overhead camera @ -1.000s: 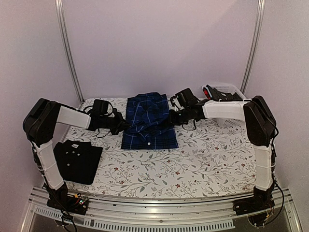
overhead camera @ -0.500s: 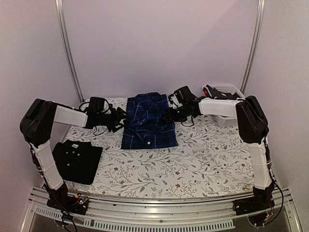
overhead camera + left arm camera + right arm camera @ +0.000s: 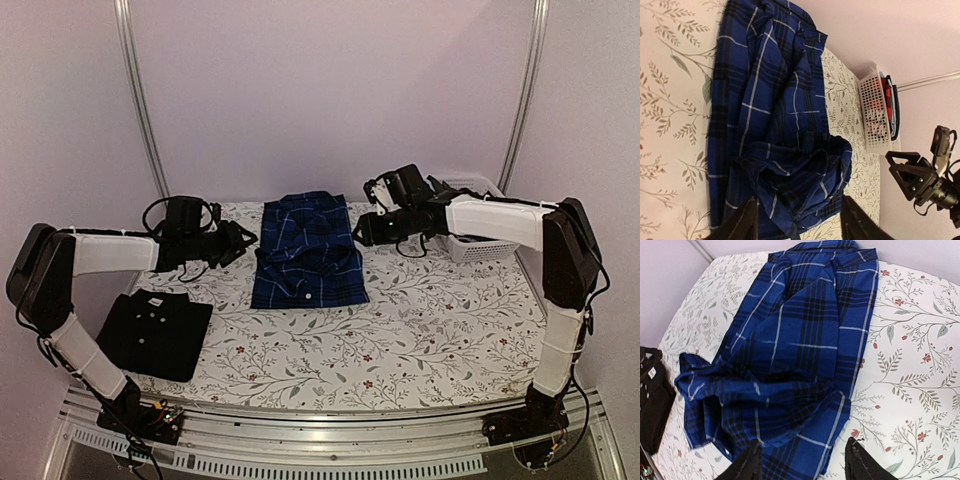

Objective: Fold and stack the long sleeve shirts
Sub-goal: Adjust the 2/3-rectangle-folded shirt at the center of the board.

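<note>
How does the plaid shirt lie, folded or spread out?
Partly folded: the blue plaid shirt forms a narrow rectangle with its sleeves pulled in, but bunched cloth sits across its middle.

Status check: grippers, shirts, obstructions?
Left gripper, right gripper open, empty, flanking blue plaid button-up shirt. Plaid folded mid-table, cloth bunched on top. Black button-up shirt folded near-left, unstacked. White plastic lattice basket far-right, out of the way.

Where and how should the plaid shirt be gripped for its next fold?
Probably its two far corners, one tool from each side. The plaid shirt lies long front to back with sleeves bunched across the middle; the left tool and right tool hang open beside it.
</note>
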`<state>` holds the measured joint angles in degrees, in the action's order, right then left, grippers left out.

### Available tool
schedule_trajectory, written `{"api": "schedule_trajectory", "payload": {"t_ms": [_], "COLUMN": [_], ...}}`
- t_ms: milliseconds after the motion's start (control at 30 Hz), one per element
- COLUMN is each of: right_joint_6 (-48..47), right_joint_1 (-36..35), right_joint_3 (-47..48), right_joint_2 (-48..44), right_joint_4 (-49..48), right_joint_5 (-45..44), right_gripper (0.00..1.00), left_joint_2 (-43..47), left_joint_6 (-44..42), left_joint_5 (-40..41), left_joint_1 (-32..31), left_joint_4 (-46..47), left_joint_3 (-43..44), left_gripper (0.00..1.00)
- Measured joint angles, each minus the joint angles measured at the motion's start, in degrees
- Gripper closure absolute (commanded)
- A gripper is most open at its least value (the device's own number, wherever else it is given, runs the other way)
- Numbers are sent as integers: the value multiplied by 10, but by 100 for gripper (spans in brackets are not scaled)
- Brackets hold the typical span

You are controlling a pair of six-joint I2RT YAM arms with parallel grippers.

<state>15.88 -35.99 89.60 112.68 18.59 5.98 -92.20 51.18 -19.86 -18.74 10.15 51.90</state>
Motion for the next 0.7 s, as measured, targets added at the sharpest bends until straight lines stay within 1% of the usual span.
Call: {"api": "schedule_trajectory", "payload": {"t_ms": [67, 100, 133, 233, 267, 367, 500, 700], "right_joint_6": [3, 1, 2, 8, 9, 15, 26, 36], "right_joint_1": [-5, -9, -13, -31, -35, -46, -50, -49], "right_joint_3": [-43, -62, -80, -125, -134, -147, -137, -97], "right_joint_2": [-25, -34, -40, -45, -45, -45, -31, 30], "right_joint_4": [-12, -15, -20, -31, -35, -39, -65, -76], "right_joint_5": [7, 9, 13, 31, 38, 60, 87, 105], "right_gripper": [69, 72, 74, 77, 78, 78, 78, 78], "left_joint_2": [9, 14, 18, 34, 39, 38, 12, -62], "left_joint_6": [-1, -3, -3, 2, 4, 12, 17, 18], "left_joint_5": [18, 31, 42, 77, 86, 103, 104, 98], "left_joint_1": [-19, -32, -45, -86, -97, -122, -132, -136], "left_joint_4": [-20, -32, -46, -81, -89, -106, -105, -100], "left_joint_3": [-17, -24, -31, -52, -60, -73, -71, -23], "left_gripper": [68, 74, 80, 89, 91, 92, 92, 89]}}
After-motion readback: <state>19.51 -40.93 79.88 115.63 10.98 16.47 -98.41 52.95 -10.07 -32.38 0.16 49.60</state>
